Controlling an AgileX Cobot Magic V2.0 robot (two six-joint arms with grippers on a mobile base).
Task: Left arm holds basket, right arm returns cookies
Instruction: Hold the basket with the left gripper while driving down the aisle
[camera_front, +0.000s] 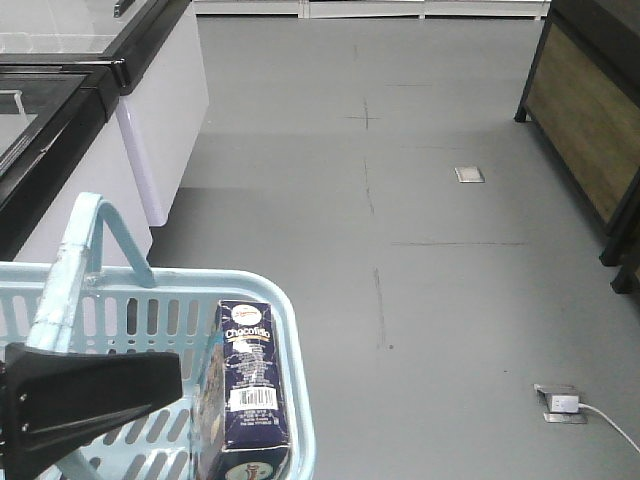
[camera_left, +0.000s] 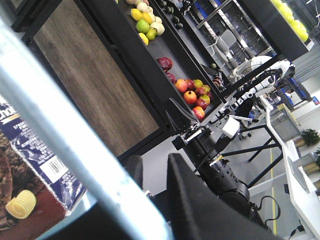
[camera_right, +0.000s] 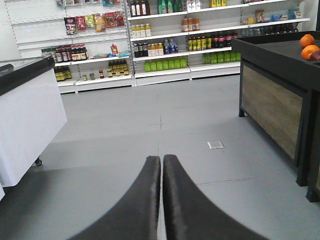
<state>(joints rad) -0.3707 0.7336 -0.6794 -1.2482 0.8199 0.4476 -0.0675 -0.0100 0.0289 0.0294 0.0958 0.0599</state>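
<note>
The light blue basket hangs at the lower left of the front view, its hoop handle raised. The navy Chocofello cookies box stands inside it against the right wall. My left gripper, a black wedge, is shut on the handle. In the left wrist view the handle crosses as a blurred pale bar between the jaws of the left gripper, and the cookies show at lower left. The right arm is beyond, away from the basket. My right gripper is shut and empty, above the floor.
A white freezer chest stands at the left. A dark produce stand with wood panels is at the right, holding fruit. A floor socket with a cable lies at the lower right. Stocked shelves line the far wall.
</note>
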